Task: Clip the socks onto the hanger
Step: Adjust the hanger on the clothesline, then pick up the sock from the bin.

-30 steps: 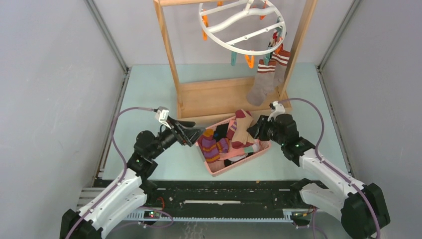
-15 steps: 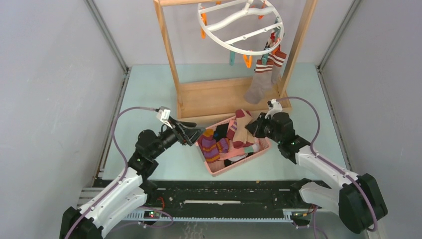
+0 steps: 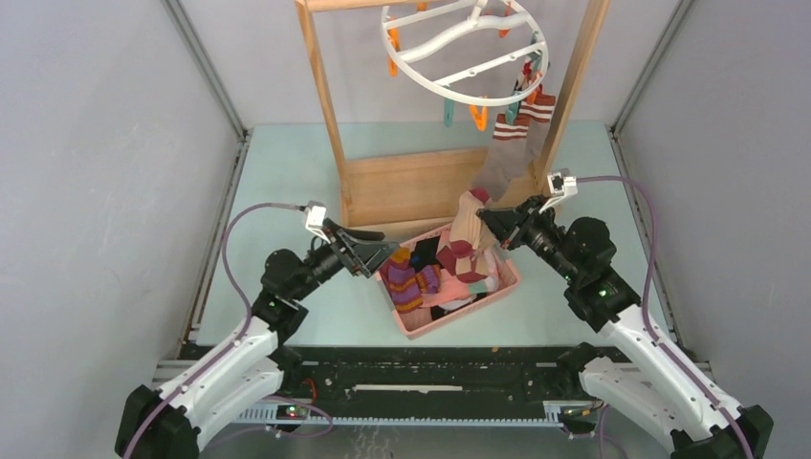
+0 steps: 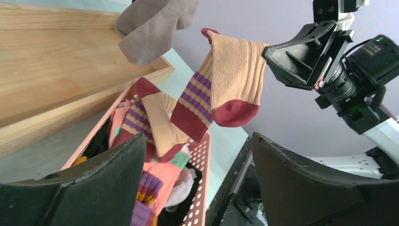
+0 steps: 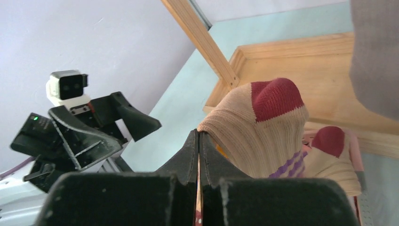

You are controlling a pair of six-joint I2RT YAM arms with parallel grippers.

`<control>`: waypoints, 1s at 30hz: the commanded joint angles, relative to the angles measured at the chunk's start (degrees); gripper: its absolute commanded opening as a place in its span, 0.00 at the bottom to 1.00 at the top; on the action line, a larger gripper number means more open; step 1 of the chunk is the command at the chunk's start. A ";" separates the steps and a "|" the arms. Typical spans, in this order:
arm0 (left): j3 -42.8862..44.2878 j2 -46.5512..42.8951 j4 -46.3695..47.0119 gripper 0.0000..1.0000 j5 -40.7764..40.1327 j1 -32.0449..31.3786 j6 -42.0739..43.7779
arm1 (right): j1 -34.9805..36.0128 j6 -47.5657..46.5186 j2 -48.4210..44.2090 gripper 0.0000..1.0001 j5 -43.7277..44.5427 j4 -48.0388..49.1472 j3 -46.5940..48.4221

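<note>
The right gripper (image 3: 490, 222) was found fully closed on a tan sock (image 3: 468, 228) with a maroon toe and purple stripes, the fabric being pinched at its upper edge between the two fingers (image 5: 190, 155). The sock was seen hanging from the fingertips over the far part of the pink basket (image 3: 461, 320), its lower end in the air above the other socks (image 3: 413, 280) heaped there. The left gripper (image 3: 376, 248) was held wide open and empty just beside the basket's left rim, pointed toward the hanging sock and apart from it. The hanger (image 3: 466, 50) was noted well above and behind the held sock, with two striped socks (image 3: 509, 151) clipped at its near right rim. The hanger was hung from a wooden rack (image 3: 411, 186), whose base was set on the pale green table (image 3: 287, 163) just behind the basket. Plain grey walls (image 3: 105, 172) were recorded on three sides of the table.
</note>
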 commanded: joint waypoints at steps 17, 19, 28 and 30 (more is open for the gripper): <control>-10.61 4.42 30.36 0.92 7.75 -5.77 22.42 | 14.02 2.20 2.93 0.00 7.85 7.71 6.48; -12.07 4.62 30.40 0.93 1.39 -10.51 29.77 | 17.19 2.26 3.94 0.00 11.56 9.74 6.84; -14.00 10.78 38.57 0.97 -20.90 -19.61 39.47 | 28.15 1.02 9.65 0.00 23.76 17.21 8.71; -13.29 12.81 41.07 0.97 -20.90 -19.68 39.28 | 29.48 0.79 10.80 0.00 25.54 17.62 9.52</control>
